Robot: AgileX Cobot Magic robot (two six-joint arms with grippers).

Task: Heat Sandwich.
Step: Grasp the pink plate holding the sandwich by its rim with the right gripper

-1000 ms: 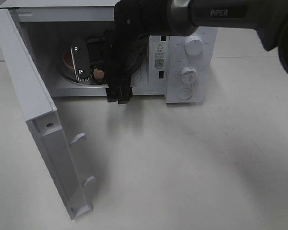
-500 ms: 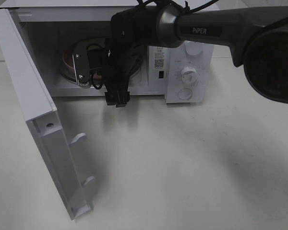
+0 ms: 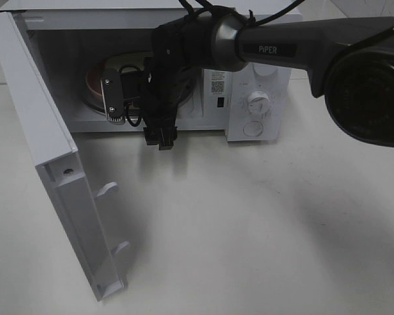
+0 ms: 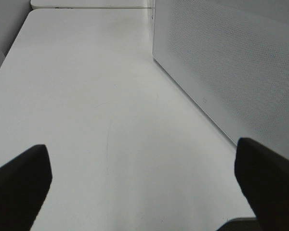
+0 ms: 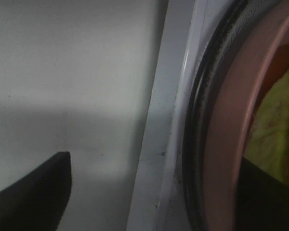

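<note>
Find the sandwich [image 5: 274, 120] on the pink plate [image 5: 231, 120], inside the microwave [image 3: 259, 125] at the far edge of the table [image 3: 262, 230]. Only a patch of pale green filling shows past the plate's rim in the right wrist view. Note the plate resting on the dark turntable ring [image 5: 200, 96], toward the hinge side of the cavity.

Read the right gripper [image 5: 149, 192] as open, fingers well apart, reaching in through the cavity's mouth beside the plate. Cannot tell whether either finger touches the rim. Read the left gripper [image 4: 144, 192] as wide open too, holding nothing, well above the table beside the microwave's perforated side wall.

Judge the step in hand as closing on the plate's rim to shift the plate over on the turntable. To do it well:

- Check that the fingers straddle the plate's rim before closing. A snag would likely drag the plate off the ring or tip the sandwich.
- After letting go of the plate, pull straight out toward the near edge of the table, wrist level, clear of the cavity's front sill.
- Mind the door [image 3: 46, 144], swung wide toward the table's left edge, and stay off it while backing out.
- Only then swing the door shut and go to the knob [image 3: 257, 102].
</note>
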